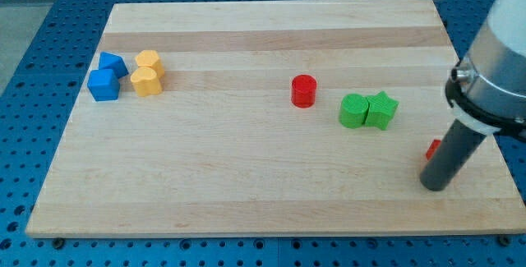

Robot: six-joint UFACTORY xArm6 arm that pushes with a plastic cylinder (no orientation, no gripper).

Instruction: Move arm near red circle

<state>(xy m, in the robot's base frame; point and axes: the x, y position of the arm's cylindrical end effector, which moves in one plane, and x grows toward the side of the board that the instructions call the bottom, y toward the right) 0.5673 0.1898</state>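
Observation:
The red circle (303, 90) is a short red cylinder standing a little right of the board's middle. My tip (435, 186) rests on the board near the lower right, far to the right of and below the red circle, with the green blocks between them. A second red block (431, 149) peeks out just behind the rod's left side, mostly hidden by it.
A green cylinder (354, 112) and a green star block (382, 109) touch each other right of the red circle. Two blue blocks (104, 85) (113, 63) and two yellow blocks (146, 81) (149, 62) cluster at the left. The wooden board (246, 193) lies on a blue perforated table.

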